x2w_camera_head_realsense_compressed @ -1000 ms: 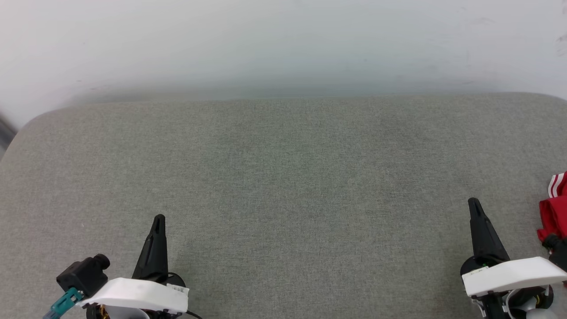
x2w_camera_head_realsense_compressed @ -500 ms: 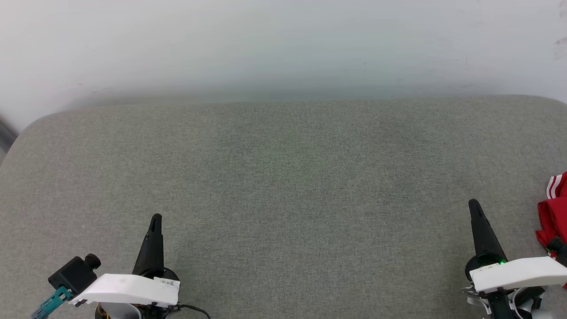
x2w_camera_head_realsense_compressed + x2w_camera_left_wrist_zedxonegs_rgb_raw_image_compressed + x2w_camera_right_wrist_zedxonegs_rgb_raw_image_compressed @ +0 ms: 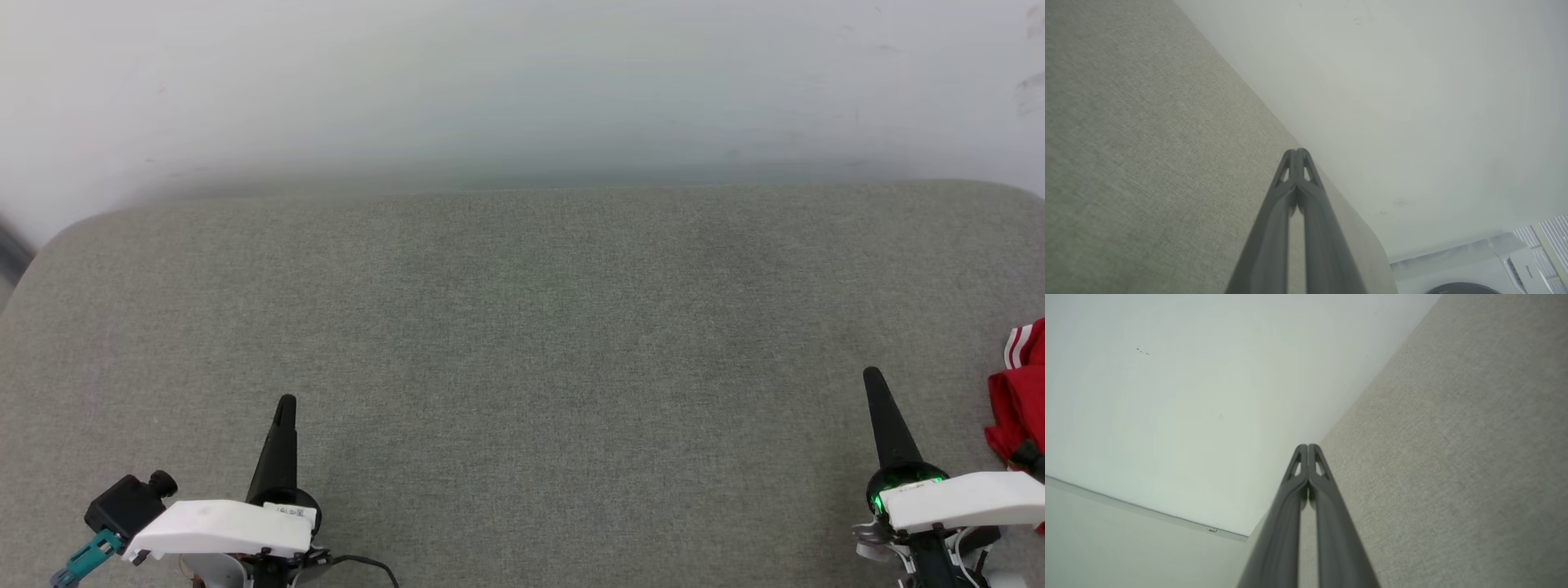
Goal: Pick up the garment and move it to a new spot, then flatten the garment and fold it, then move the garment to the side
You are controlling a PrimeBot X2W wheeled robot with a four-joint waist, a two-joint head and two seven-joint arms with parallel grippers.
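Red garment (image 3: 1014, 408) lies on grey fabric surface (image 3: 522, 327) against pale wall (image 3: 522, 82).

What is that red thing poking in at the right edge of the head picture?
It is the garment, cut off by the picture's right edge, so just a small part shows: bunched, creased red cloth, soft-looking, with red-and-white striped trim at its top. It lies crumpled, not flat, on the grey fabric surface. The right gripper, shut, stands left of it, apart.
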